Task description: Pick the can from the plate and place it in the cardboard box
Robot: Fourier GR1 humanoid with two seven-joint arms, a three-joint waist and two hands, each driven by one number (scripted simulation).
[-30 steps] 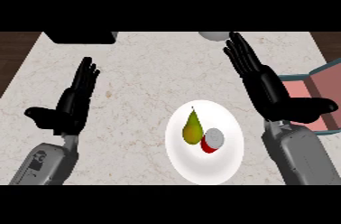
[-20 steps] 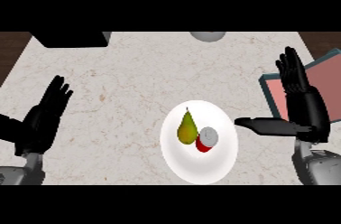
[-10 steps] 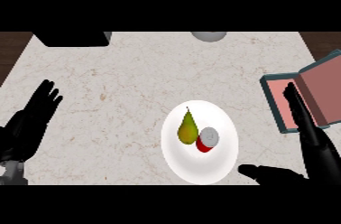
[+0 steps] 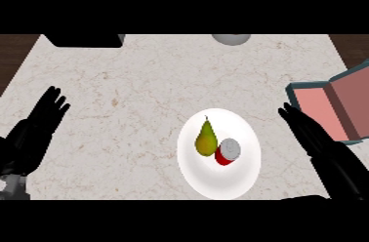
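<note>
A red can (image 4: pixel 227 152) with a silver top stands on a white plate (image 4: pixel 216 180) near the counter's front, right beside a green pear (image 4: pixel 205 139). The cardboard box (image 4: pixel 340 108), pink inside with a teal rim, lies open at the right edge. My right hand (image 4: pixel 322 145) is open with straight fingers, between the plate and the box, touching neither. My left hand (image 4: pixel 33 132) rests open at the far left edge, fingers up.
A grey round object (image 4: pixel 231 38) sits at the counter's back edge. A black object (image 4: pixel 83 39) lies at the back left. The marble counter (image 4: pixel 137 90) ends on dark wood at both sides.
Both arms have dropped toward the view's lower edge. The right hand has swung from upright over the box to a lower spot beside the plate. Can, pear and plate have not moved.
</note>
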